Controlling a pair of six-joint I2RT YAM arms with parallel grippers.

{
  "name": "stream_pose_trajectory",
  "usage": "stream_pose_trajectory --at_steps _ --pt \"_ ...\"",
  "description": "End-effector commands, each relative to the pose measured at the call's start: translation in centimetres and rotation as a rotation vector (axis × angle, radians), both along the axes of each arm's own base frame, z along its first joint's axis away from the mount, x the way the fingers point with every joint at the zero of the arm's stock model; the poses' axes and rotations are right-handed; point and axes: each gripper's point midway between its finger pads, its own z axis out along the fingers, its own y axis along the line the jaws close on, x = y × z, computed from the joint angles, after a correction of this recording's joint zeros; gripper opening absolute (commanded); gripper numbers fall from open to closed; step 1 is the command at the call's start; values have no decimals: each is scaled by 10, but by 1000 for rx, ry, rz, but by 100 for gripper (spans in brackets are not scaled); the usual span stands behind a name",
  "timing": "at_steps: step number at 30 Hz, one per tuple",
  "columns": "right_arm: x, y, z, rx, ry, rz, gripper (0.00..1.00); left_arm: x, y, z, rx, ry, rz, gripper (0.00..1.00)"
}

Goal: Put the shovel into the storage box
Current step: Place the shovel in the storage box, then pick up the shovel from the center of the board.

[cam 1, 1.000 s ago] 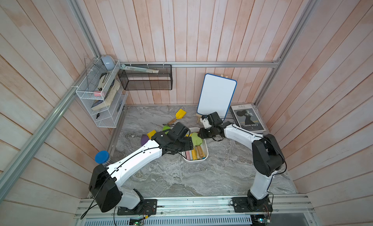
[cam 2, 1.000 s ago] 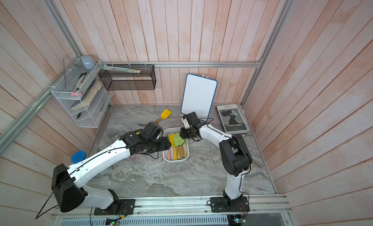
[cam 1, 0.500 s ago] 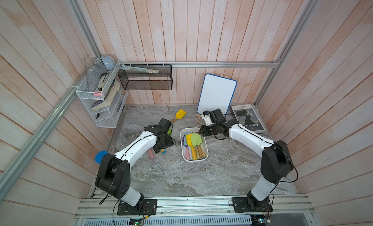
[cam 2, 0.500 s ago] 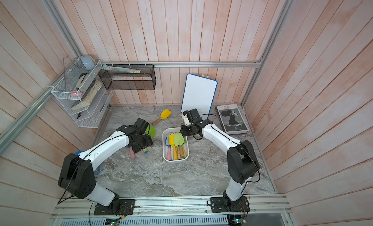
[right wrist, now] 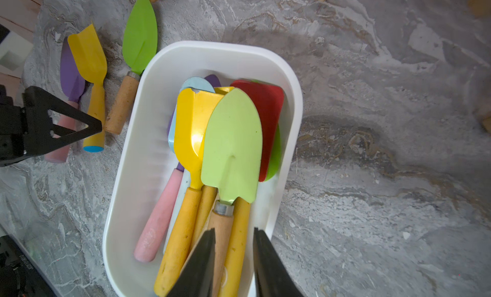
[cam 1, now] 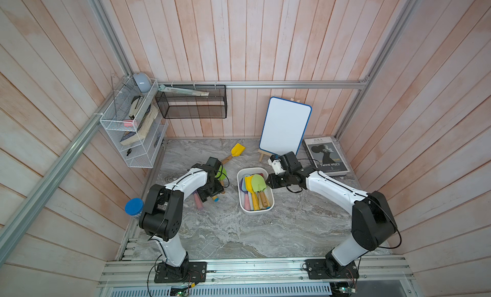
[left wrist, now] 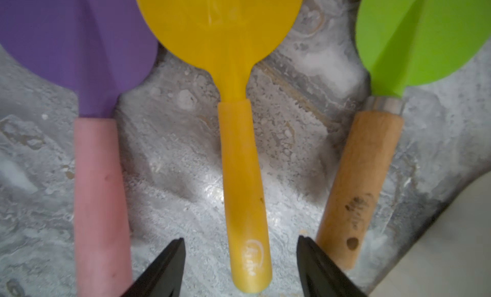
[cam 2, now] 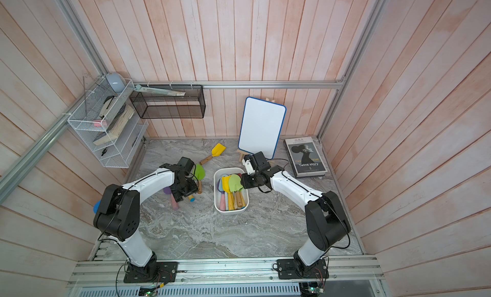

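Yellow plastic shovel next in line: flat on the marble table, well outside the storage box, in a row between a purple shovel with pink handle and a green shovel with wooden handle. Blade overlapping the purple one's; not touching the green one, but close.

Left gripper low over the butt end of the yellow handle, jaws spread, one each side, clear gaps both sides, pinching nothing yet. Right gripper above the box, jaws only narrowly parted, empty as far as visible.

Risks, judging from here:
- Finger nearest the wooden handle almost against it. Could clip or drag the green shovel on descent or closing; would skew the grasp.
- Grip point very near the handle tip. Blade-heavy, smooth plastic: likely to droop, pivot or slip out on the lift. Better further up the handle.
- Box already stacked with shovels, blades overlapping. Could leave the new one riding on top, hanging over the rim or sliding off.
- Right arm hovering over the box: collision hazard on delivery unless pulled back first.
- Second yellow shovel near the back wall, separate, untouched; easy to confuse as target.
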Motion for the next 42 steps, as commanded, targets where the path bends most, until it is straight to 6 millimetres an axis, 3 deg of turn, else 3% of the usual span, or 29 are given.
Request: stream_pose_trajectory --at_steps 1,9,13,16,21,26,31,36,42 --pt "-1 6 0 21 -5 18 29 11 -5 -5 -27 -23 11 70" --pt "-2 6 -5 23 5 20 29 13 -6 -16 -25 -11 15 51" --pt "-3 6 -6 23 10 20 29 10 -5 -18 -21 -2 21 30" --pt "-4 7 -6 26 14 22 29 9 -4 -17 -21 -2 23 21" --pt "-5 8 -2 37 9 26 28 9 -5 -7 -29 -16 20 19" --pt "-5 11 6 68 -1 28 28 9 -14 21 -54 -57 -16 18" --pt "-7 23 22 151 -10 50 28 2 -42 69 -104 -122 -124 18" --pt "-10 40 45 271 -24 102 29 -18 -82 108 -177 -183 -243 18" --pt "-8 54 77 377 -56 143 34 -51 -119 125 -281 -179 -358 18"
